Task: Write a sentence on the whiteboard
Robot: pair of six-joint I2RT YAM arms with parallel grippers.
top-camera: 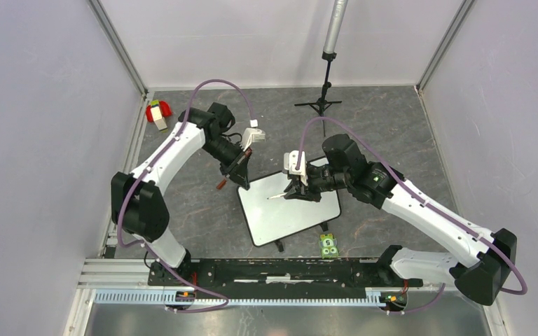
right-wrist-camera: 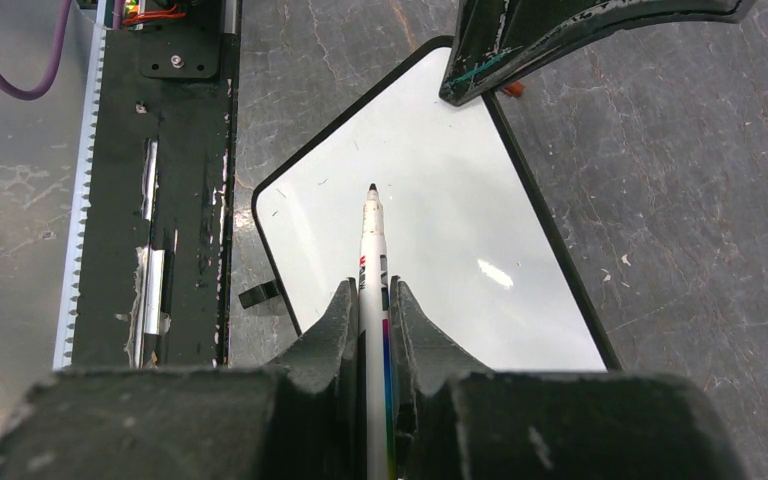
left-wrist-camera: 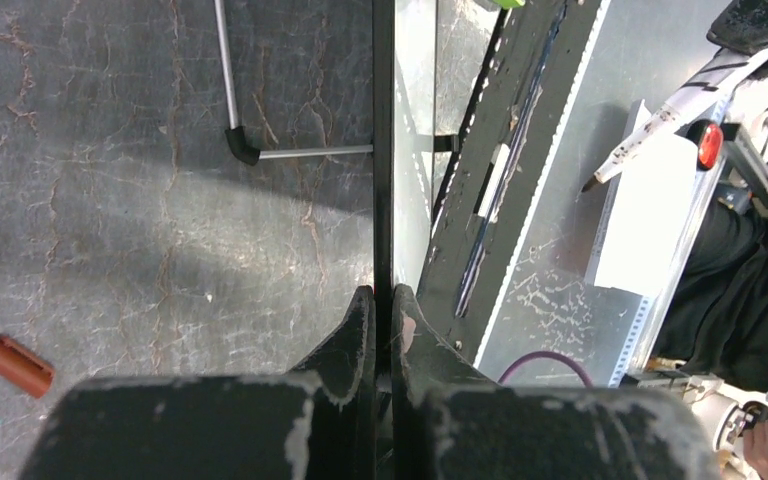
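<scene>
Rail [top-camera: 273, 269] of black and silver metal runs along the near edge, carrying both arm bases. Just past it lies a small green block [top-camera: 328, 245], near the near right corner of the whiteboard [top-camera: 280, 220], which stands skewed on the dark grey table [top-camera: 392, 119] between the two arms. The right gripper [right-wrist-camera: 370, 300] is clenched on a white marker [right-wrist-camera: 371, 240], whose dark tip points over the board's glossy face. Whether the tip touches it cannot be told. The left gripper [left-wrist-camera: 382, 300] is clamped on the board's thin black rim at the far left corner, hiding that corner from above. A reddish-brown cap [left-wrist-camera: 10, 363] lies on the table just left of it. Farther back stand a red, green and yellow toy [top-camera: 157, 112] and a black tripod [top-camera: 320, 101], its pole cut off at the top. The board's legs are mostly hidden.
</scene>
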